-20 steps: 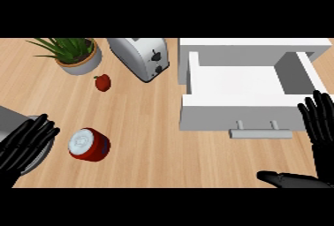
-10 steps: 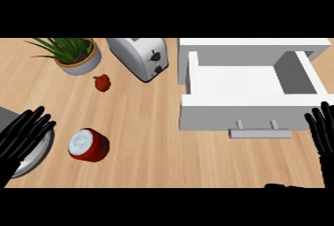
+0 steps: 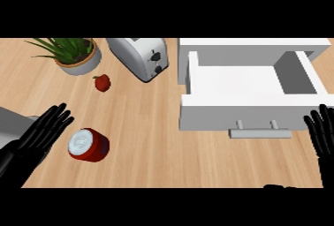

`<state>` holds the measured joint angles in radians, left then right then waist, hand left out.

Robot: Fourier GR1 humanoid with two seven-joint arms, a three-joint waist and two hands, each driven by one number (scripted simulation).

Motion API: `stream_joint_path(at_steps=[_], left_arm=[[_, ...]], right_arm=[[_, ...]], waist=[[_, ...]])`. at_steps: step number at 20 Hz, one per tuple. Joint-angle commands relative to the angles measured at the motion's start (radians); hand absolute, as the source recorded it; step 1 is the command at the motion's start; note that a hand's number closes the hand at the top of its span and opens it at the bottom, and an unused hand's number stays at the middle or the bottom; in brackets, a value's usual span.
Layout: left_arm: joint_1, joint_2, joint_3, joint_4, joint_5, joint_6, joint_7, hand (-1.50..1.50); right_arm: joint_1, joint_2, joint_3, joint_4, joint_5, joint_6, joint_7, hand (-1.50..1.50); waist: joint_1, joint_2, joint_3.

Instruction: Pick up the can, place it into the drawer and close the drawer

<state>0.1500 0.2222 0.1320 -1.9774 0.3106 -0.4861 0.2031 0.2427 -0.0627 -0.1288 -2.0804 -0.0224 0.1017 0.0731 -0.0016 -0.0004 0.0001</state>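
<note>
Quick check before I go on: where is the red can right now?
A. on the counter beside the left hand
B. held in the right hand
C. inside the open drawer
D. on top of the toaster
A: the red can lies on the wooden counter just right of the open left hand, outside the drawer.

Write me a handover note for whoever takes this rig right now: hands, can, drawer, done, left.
Left hand: open, fingers straight, just left of the can, not gripping it.
Right hand: open, at the right edge beside the drawer.
Can: lying on the counter, lower left.
Drawer: pulled open, nothing in it, handle facing the robot.
Done: nothing.
Left: grasp can, place in drawer, close drawer.
</note>
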Motion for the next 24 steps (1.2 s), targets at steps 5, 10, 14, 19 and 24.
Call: stream_joint_path(at_steps=[5,10,14,19,24], left_arm=[[-0.090,0.007,0.070,0.197,-0.055,-0.036,-0.105,-1.50],[-0.026,-0.022,0.056,0.254,-0.160,-0.064,-0.221,-1.50],[-0.090,-0.024,0.063,0.337,-0.190,-0.050,-0.251,-1.50],[-0.088,-0.048,0.053,0.480,-0.306,-0.019,-0.405,-1.50],[-0.121,0.027,0.114,0.591,-0.290,-0.084,-0.485,-1.50]], right_arm=[[-0.038,-0.057,-0.112,0.007,-0.090,0.048,0.024,-1.50],[0.014,-0.014,-0.071,0.023,-0.048,0.073,-0.032,-1.50],[0.018,-0.015,-0.101,0.019,-0.078,0.097,-0.033,-1.50],[-0.041,0.002,-0.051,0.001,-0.014,0.050,0.042,-1.50],[0.021,-0.009,-0.122,0.082,-0.039,0.105,-0.104,-1.50]], waist=[[-0.001,0.001,0.000],[0.000,0.000,0.000],[-0.001,0.000,0.000],[-0.001,0.000,-0.001],[-0.003,0.000,0.000]])
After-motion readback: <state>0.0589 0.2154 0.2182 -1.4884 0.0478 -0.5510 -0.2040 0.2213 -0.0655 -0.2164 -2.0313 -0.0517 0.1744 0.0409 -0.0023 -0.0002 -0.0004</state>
